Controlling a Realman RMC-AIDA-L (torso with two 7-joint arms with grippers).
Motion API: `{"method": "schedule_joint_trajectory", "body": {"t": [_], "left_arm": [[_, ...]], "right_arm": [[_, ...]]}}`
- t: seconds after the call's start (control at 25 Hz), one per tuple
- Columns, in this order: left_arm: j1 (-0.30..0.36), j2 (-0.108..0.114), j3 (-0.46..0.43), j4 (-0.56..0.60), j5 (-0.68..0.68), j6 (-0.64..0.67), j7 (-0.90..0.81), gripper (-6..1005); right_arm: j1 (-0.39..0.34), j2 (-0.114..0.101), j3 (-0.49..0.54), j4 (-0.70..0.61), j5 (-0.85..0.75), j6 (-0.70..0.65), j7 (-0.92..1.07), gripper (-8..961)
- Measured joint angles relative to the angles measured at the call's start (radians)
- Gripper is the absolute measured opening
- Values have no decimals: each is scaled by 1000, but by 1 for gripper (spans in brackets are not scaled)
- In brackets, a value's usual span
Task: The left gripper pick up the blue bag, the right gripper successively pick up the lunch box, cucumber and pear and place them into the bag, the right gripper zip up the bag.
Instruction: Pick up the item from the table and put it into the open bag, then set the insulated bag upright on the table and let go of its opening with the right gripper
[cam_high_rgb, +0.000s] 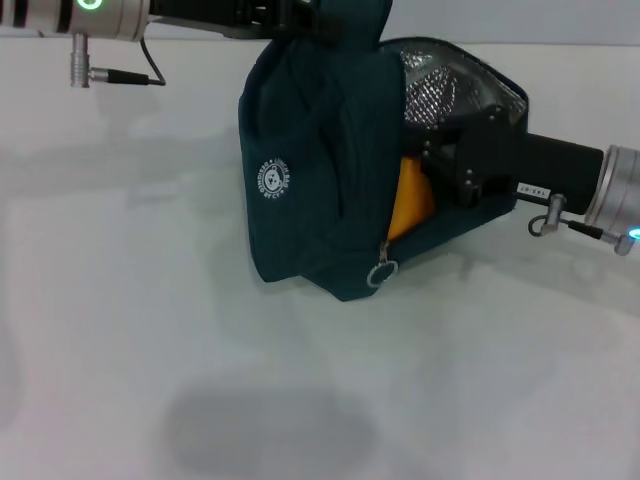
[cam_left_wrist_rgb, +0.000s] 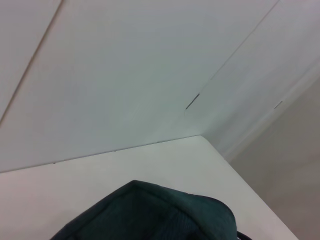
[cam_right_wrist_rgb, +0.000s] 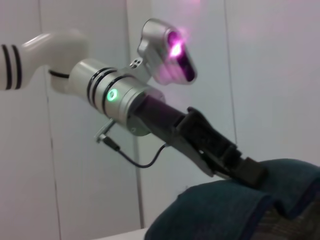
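The blue bag (cam_high_rgb: 310, 180) rests on the white table, its top fabric pinched by my left gripper (cam_high_rgb: 292, 22). In the right wrist view the left gripper (cam_right_wrist_rgb: 244, 170) is shut on the bag's upper edge (cam_right_wrist_rgb: 225, 205). My right gripper (cam_high_rgb: 445, 165) reaches into the bag's open side, against the silver lining (cam_high_rgb: 450, 85). Its fingertips are hidden in the opening. The orange-yellow pear (cam_high_rgb: 410, 200) shows inside the bag right at that gripper. A silver ring zipper pull (cam_high_rgb: 381, 272) dangles at the lower front. The lunch box and cucumber are hidden. The left wrist view shows bag fabric (cam_left_wrist_rgb: 150, 215) only at the bottom.
The white table (cam_high_rgb: 150, 330) spreads around and below the bag. Its far corner (cam_left_wrist_rgb: 202, 136) meets a pale wall in the left wrist view. A cable and plug (cam_high_rgb: 110, 75) hang from the left wrist.
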Motion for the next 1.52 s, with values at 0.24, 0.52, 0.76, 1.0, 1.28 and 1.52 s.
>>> {"method": "schedule_joint_trajectory", "body": {"t": [0.24,0.52,0.76,1.0,1.28,1.52], "left_arm": [[-1,1,0,0,0,0,-1,57],[3,3,0,0,0,0,-1,57],[4,4,0,-1,0,-1,-1,58],[7,6,0,-11,0,-3,0,58],[18,10,0,-14,0,-3,6,58],[18,9,0,-14,0,-4,9,58]], "right_arm": [[-5,0,-2,-3,22,48,88,154],[-8,-1,-8,-4,22,61,155,165],[-74,-2,8,-54,75,22,156,319],[-213,-8,8,-143,236,-114,115,588],[-340,-14,14,-108,339,-45,48,819],[-293,-2,21,10,362,-29,109,816]]}}
